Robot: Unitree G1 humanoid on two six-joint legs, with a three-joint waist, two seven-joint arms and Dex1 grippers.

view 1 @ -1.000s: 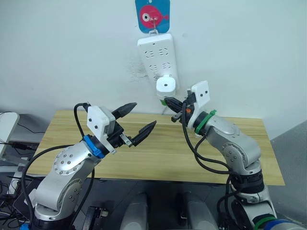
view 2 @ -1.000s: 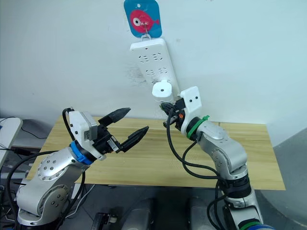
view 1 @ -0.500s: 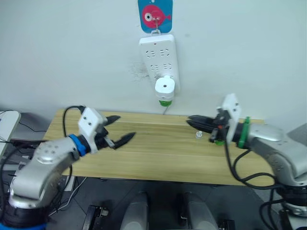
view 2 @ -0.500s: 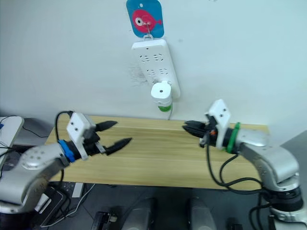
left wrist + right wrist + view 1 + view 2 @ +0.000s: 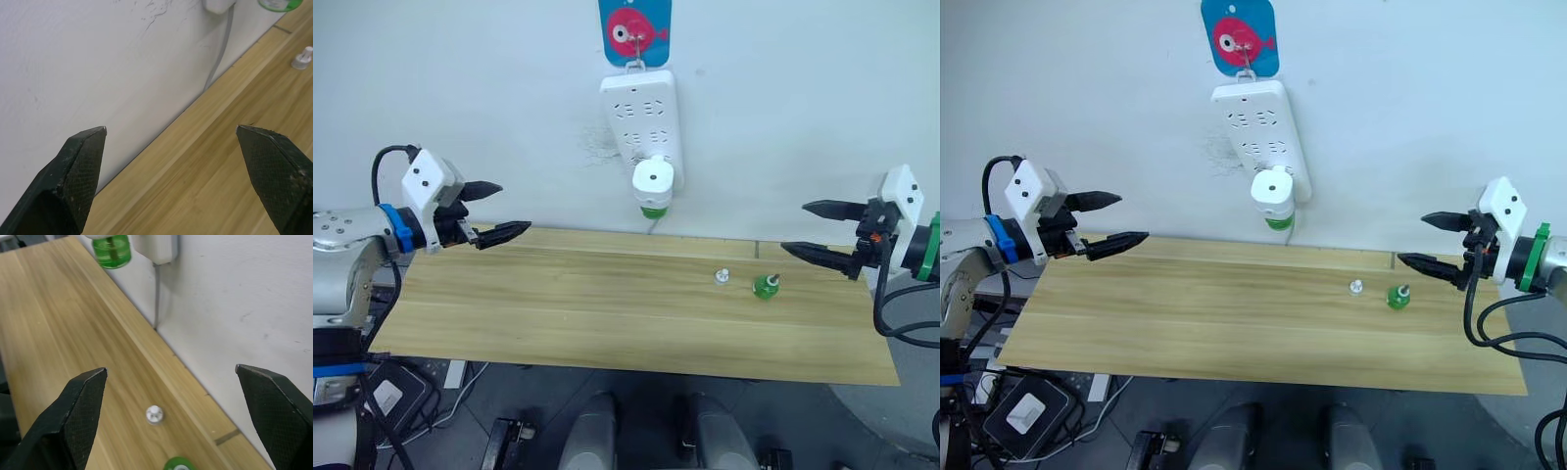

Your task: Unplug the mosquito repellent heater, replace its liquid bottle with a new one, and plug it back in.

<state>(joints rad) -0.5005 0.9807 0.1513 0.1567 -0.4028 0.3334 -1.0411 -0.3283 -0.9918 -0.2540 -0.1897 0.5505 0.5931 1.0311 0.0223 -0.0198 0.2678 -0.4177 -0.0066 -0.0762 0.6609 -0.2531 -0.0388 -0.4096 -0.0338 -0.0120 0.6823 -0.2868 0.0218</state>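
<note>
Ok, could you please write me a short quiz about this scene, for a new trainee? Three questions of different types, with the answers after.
1. True or false: the mosquito repellent heater is plugged into the power strip on the wall.
2. Which lies nearer the right gripper on the table? A) the small white cap B) the small green bottle
3. Fill in: the left gripper has its fingers ____.

Key: 1 true. 2 B. 3 open.
</note>
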